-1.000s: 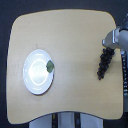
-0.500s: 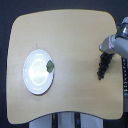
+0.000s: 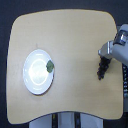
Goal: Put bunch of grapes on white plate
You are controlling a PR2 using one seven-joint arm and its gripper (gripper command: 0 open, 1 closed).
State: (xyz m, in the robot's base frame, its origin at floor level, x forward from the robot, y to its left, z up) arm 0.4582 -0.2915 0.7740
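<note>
Exterior view: light wooden bench [image 3: 70,60] fills frame. White plate [image 3: 36,74] at left-centre, small green lump [image 3: 50,66] on its right rim. Bunch of grapes [image 3: 102,68] at right-centre, well apart from plate. Tool [image 3: 105,56] at bunch's upper end; grip state: cannot tell.

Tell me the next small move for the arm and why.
Probably close on the bunch of grapes and lift it. The gripper sits at the bunch's upper end on the exterior view's right, though whether it already grips is unclear. The white plate lies far left, holding only a small green lump.
</note>
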